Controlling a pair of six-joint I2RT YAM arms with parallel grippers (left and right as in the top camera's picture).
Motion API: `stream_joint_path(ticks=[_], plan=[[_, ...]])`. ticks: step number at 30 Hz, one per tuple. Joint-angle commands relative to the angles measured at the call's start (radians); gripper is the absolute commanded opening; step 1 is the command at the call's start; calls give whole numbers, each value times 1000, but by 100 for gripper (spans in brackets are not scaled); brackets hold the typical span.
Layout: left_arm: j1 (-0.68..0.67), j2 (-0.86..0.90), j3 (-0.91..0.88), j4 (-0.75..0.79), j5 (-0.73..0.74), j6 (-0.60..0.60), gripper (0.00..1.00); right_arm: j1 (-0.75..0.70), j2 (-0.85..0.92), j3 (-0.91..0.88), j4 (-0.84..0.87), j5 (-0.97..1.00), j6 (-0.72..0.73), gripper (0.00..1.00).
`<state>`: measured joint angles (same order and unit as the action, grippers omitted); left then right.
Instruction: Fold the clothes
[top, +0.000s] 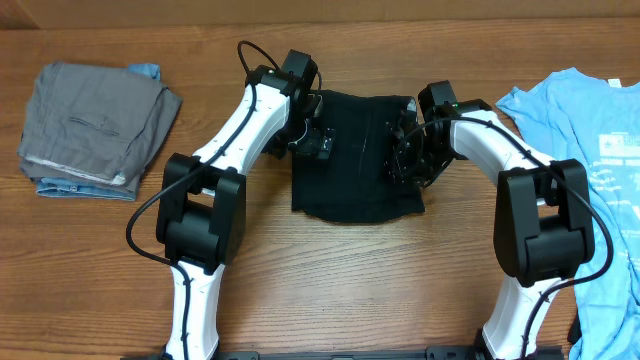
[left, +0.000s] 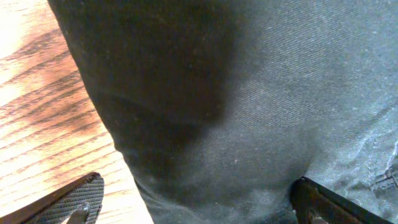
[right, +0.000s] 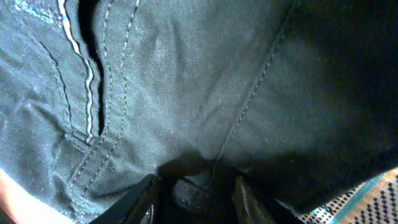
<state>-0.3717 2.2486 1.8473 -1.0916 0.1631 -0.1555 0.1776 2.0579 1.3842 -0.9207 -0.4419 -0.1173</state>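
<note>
A black garment (top: 355, 160) with stitched seams lies partly folded at the table's middle. My left gripper (top: 318, 143) is at its left edge. In the left wrist view its jaws (left: 199, 208) are open wide, one finger over bare wood, the other over the black fabric (left: 261, 112). My right gripper (top: 405, 155) is on the garment's right part. In the right wrist view its fingers (right: 194, 199) are part open around a fold of the black fabric (right: 205, 93). A light blue T-shirt (top: 590, 150) with white print lies spread at the far right.
A grey folded garment (top: 95, 125) with a pocket seam sits on a light blue piece at the far left. The wooden table (top: 340, 280) runs toward the front edge. The right arm's base stands beside the blue T-shirt.
</note>
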Motion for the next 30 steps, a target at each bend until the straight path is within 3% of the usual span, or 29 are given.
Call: stream_joint_path(ticks=[1,7,12,19,22,23,25,27,30], plan=[[0,5,-12,4,-34,-10,98,-2,29,33,-93,53,16,43],[0,5,-13,-2,-49,-9,95,-3,-32,187,-236,136,18,43],[0,5,-32,0,-71,-9,95,-6,-93,192,-268,359,146,44],[0,5,-39,-3,-69,-10,96,-13,-96,187,-263,460,215,48],[0,5,-39,-2,-68,-9,99,-35,-96,187,-213,480,286,56],[0,5,-39,-3,-66,-9,100,-50,-96,187,-197,433,286,61],[0,5,-39,-3,-66,-9,100,-78,-96,187,-182,302,262,81],[0,5,-39,-3,-66,-9,100,-112,-95,187,-171,166,221,89],[0,5,-39,-3,-66,-9,100,-153,-84,187,-165,114,205,100]])
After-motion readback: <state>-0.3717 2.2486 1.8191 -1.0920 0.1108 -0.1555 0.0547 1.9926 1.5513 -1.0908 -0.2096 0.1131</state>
